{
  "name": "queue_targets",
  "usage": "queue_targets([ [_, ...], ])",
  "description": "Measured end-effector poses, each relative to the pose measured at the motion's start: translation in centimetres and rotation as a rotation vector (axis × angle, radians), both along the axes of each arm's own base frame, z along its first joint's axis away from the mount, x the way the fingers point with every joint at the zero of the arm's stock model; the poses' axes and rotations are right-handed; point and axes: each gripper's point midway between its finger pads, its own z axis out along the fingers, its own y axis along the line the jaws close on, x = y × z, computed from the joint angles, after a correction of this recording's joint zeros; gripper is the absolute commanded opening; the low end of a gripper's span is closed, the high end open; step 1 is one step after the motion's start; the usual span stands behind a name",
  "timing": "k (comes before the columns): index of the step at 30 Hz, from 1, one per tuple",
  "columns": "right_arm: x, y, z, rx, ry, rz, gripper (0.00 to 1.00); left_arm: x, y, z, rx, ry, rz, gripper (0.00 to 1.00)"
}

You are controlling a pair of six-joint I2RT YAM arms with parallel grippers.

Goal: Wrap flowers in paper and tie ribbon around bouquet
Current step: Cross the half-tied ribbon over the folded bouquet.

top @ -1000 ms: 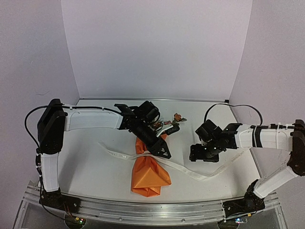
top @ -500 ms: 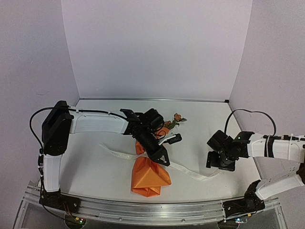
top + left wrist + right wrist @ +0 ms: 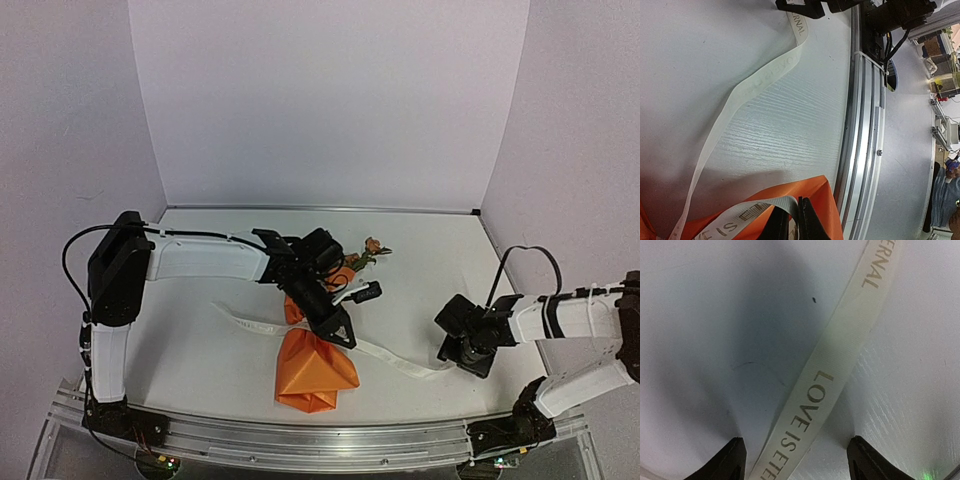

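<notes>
White shells and black joints on left arm (image 3: pixel 200 258) and right arm (image 3: pixel 578 314), thin looping black cables (image 3: pixel 525 249)

your left pincer (image 3: pixel 337 331) sits just right of and below the frame's centre, tip down at the pinched middle of the orange paper bouquet (image 3: pixel 316 373), which lies below centre on the white surface (image 3: pixel 190 340). a few flowers (image 3: pixel 372 245) show above and to the right of that pincer. the white ribbon (image 3: pixel 398 359) runs from left of the bouquet, under the left pincer, then down and right to your right pincer (image 3: pixel 463 352), low over its end at lower right.
</notes>
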Motion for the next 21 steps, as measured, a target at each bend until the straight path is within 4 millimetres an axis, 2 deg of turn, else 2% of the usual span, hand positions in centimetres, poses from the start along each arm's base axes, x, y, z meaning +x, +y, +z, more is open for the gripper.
queue_targets([
  [4, 1.0, -0.9, -0.2, -0.002, -0.071, -0.076, 0.48, -0.1, 0.2, -0.3, 0.007, 0.004, -0.002, 0.08],
  [9, 2.8, -1.1, -0.1, 0.04, -0.178, -0.15, 0.01, -0.3, 0.4, -0.7, 0.015, 0.009, -0.003, 0.09],
  [16, 4.0, 0.1, 0.2, 0.104, -0.168, -0.125, 0.0, -0.5, 0.6, -1.2, 0.017, 0.013, -0.01, 0.08],
  [18, 5.6, 1.3, 1.4, 0.13, -0.169, -0.1, 0.0, -0.5, 0.6, -1.3, 0.011, 0.008, -0.014, 0.08],
  [21, 9.5, 3.9, 4.4, 0.204, -0.215, -0.072, 0.0, -0.4, 0.5, -1.2, -0.002, -0.007, -0.022, 0.08],
])
